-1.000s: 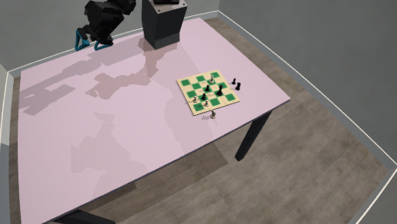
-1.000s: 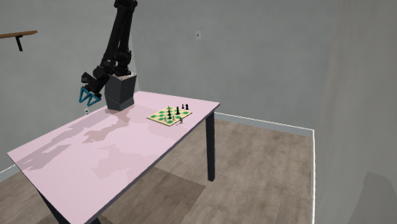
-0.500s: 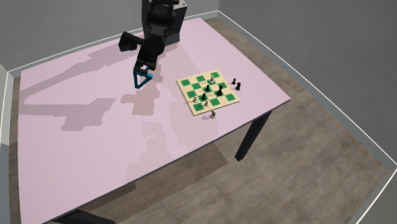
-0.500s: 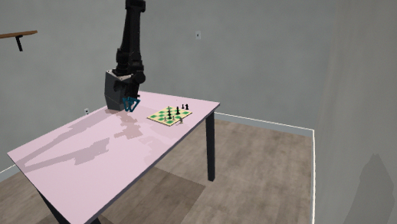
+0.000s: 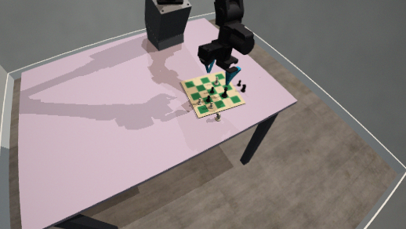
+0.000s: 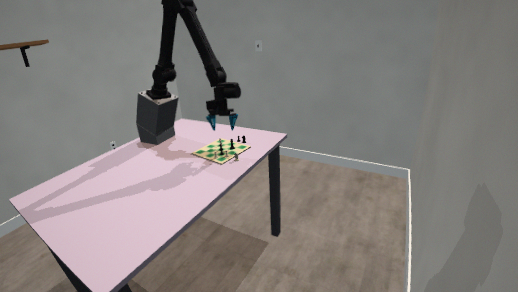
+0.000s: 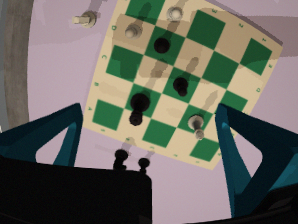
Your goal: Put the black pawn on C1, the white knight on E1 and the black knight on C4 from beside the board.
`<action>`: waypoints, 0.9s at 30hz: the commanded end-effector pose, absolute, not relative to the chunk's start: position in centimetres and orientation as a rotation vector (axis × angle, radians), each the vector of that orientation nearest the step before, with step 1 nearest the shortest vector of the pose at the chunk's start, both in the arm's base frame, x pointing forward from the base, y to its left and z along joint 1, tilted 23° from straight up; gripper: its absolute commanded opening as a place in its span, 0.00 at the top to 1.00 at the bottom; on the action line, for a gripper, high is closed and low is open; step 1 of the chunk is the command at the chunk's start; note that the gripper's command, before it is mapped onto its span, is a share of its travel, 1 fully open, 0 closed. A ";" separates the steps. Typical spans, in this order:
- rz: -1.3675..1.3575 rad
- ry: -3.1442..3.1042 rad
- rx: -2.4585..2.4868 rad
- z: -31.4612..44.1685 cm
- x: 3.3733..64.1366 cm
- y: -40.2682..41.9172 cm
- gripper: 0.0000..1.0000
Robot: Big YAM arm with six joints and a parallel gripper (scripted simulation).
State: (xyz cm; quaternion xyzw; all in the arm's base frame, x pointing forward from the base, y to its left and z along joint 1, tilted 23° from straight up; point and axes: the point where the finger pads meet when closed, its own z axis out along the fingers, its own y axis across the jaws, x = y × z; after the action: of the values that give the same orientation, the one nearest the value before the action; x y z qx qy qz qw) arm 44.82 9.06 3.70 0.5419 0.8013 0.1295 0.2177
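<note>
The blue-fingered black gripper (image 5: 219, 78) (image 6: 223, 130) (image 7: 149, 110) hung released above the green-and-cream square chessboard (image 5: 190, 84) (image 6: 200, 152) (image 7: 107, 115) — spread, presumably, to straddle a piece. The small black rounded pawn (image 5: 239, 83) (image 6: 238, 139) (image 7: 144, 165) waited outside.

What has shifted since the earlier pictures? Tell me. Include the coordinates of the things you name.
The arm (image 5: 235, 33) (image 6: 200, 42) has swung from beside its pedestal, over the bare side of the table, across to the chessboard (image 5: 193, 106) (image 6: 199, 155) (image 7: 90, 117). Its open gripper (image 5: 221, 74) (image 6: 223, 129) (image 7: 149, 110) now hangs above it. Nothing was taken or let go. Board and pieces show no visible change.
</note>
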 end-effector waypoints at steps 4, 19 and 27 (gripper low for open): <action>0.403 2.445 1.187 7.7 43.0 18.9 0.00; 0.391 2.569 1.035 8.0 40.3 23.1 0.00; 0.393 2.569 1.035 8.0 40.3 23.3 0.00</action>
State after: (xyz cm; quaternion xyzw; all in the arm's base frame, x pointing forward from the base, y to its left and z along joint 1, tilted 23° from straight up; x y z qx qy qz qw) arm 39.07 22.99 5.97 0.3652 0.9084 0.1263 0.1597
